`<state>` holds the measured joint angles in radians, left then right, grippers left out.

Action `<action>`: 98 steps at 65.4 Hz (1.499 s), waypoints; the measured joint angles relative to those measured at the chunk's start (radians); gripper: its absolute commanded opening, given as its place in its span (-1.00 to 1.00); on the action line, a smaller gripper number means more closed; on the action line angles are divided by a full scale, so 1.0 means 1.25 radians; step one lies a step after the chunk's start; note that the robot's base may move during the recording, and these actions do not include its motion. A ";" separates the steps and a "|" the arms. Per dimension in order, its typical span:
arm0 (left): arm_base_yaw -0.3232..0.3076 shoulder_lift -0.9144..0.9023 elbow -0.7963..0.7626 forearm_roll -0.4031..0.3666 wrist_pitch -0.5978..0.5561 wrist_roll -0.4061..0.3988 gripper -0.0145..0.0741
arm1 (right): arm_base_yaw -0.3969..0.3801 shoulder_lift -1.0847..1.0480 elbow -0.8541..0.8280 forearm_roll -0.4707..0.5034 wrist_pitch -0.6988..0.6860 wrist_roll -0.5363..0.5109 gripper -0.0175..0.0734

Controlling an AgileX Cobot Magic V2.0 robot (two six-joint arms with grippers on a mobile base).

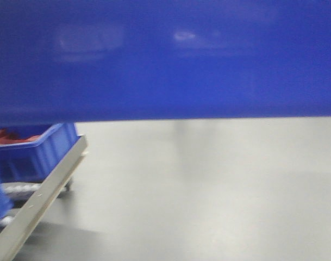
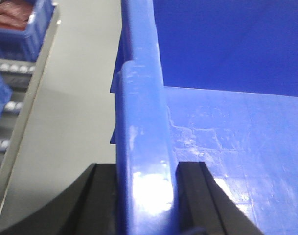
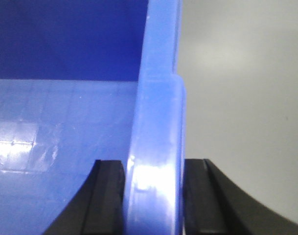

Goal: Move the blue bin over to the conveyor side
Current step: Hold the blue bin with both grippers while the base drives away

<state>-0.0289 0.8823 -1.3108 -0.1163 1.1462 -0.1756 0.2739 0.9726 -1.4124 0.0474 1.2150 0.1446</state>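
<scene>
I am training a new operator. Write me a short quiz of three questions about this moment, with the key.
1. True or false: the left gripper has its fingers on both sides of the blue bin rim.
2. What does the right gripper hold? A) the bin's rim B) a red cloth C) nothing
3. Fill in: in the front view, the smaller bin at lower left holds something ____ in colour.
Key: 1 true; 2 A; 3 red.
</scene>
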 measured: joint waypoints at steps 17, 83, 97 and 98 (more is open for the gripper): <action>0.000 0.000 0.000 0.000 -0.001 0.000 -0.72 | 0.000 0.000 0.000 0.000 0.000 0.000 -0.79; 0.000 0.000 0.000 0.000 -0.049 0.000 -0.72 | 0.000 0.000 0.000 0.000 -0.003 0.001 -0.79; 0.000 0.000 0.000 0.000 -0.049 0.000 -0.72 | 0.000 0.000 0.000 0.000 -0.004 0.001 -0.79; 0.000 0.000 0.000 0.000 -0.049 0.000 -0.72 | 0.000 0.000 0.000 0.000 -0.004 0.001 -0.79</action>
<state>-0.0289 0.8823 -1.3104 -0.1163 1.0855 -0.1756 0.2739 0.9726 -1.4124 0.0474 1.2098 0.1464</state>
